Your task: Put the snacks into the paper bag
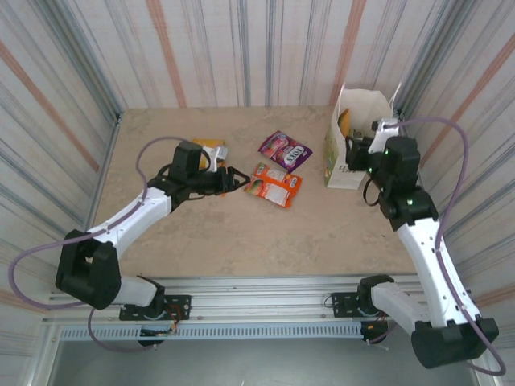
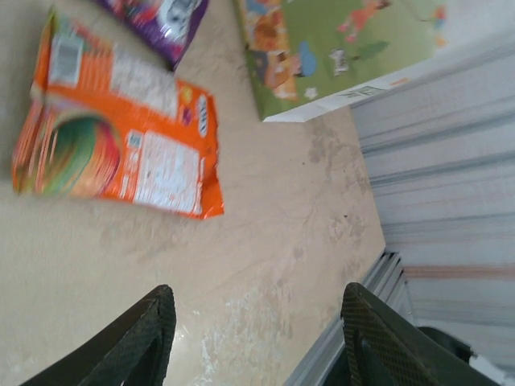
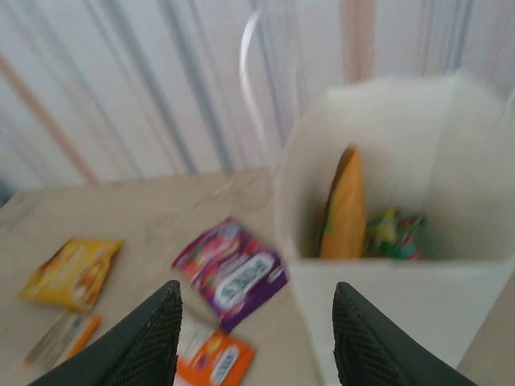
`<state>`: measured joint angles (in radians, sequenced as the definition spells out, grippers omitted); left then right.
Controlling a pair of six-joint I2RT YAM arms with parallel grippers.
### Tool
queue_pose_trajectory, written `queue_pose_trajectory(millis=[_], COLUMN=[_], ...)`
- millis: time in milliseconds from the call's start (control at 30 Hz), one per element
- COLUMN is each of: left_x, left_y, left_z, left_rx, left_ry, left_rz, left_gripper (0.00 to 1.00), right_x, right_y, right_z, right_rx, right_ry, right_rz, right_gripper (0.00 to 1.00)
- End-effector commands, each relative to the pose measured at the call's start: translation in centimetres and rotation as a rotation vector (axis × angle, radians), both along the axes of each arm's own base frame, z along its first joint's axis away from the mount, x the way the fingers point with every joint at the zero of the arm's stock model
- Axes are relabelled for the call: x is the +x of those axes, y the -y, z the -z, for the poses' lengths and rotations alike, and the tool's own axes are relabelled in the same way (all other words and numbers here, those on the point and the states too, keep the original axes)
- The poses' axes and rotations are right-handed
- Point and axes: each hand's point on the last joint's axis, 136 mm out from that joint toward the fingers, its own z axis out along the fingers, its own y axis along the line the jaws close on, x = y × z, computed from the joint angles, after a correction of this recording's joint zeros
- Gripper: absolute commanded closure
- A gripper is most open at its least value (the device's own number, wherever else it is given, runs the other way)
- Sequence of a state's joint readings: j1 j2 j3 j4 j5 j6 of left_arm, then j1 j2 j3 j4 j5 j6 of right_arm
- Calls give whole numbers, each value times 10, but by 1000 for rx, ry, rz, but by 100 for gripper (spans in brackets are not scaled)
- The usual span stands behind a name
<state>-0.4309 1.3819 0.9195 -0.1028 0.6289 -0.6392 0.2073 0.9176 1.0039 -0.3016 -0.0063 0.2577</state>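
**A:** The left gripper (image 2: 257,338) has its jaws apart with nothing between them, just bare table (image 2: 265,241) under the gap. The orange packet (image 2: 121,145) lies ahead of the fingertips, off toward one finger, and is not touching.

**B:** So it could close on air. Or one finger could ride onto the glossy film and shove the packet along instead of lifting it.

**A:** Yes. The purple packet (image 2: 157,20) lies just beyond, so a shove could slide one onto the other.

**B:** And the right gripper (image 3: 257,338)?

**A:** Its jaws are apart too, and empty. It is just before the paper bag (image 3: 402,322), whose mouth is ahead and to one side of the gap. A yellow-orange packet (image 3: 346,205) and a green packet (image 3: 394,233) stand inside.

**B:** The bag looks light and stands upright. A knock from that arm could tip it or fold the rim.

**A:** That wrist view is blurred, so I cannot identify the pale strip (image 3: 60,338) beside the yellow packet (image 3: 72,273). From above, the left arm hides part of the yellow packet. The bag's floor is out of sight, so I cannot count what it holds.
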Motion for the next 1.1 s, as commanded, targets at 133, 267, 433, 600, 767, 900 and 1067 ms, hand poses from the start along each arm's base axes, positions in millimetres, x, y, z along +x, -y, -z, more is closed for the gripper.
queue_pose_trajectory(millis=[133, 267, 433, 600, 767, 900, 1067], left_x=[9, 23, 45, 64, 82, 92, 104], left_y=[-8, -13, -12, 4, 14, 15, 14], left_z=[35, 45, 56, 73, 90, 102, 116], left_rx=[-120, -72, 4, 42, 107, 164, 209], left_ry=[-155, -142, -157, -205, -225, -248, -260], left_rz=[-194, -224, -183, -72, 8, 50, 68], left_gripper=[42, 42, 41, 41, 41, 40, 40], right_x=[-40, -52, -63, -68, -61, -49, -35], right_y=[-38, -61, -88, -111, -131, -140, -161], right_z=[67, 90, 115, 143, 171, 186, 206], right_rx=[127, 147, 183, 110, 30, -74, -170], right_ry=[-154, -223, -325, -377, -436, -459, -491], right_rz=[-98, -152, -182, -196, -229, -250, -337], right_gripper=[48, 48, 46, 46, 44, 43, 40])
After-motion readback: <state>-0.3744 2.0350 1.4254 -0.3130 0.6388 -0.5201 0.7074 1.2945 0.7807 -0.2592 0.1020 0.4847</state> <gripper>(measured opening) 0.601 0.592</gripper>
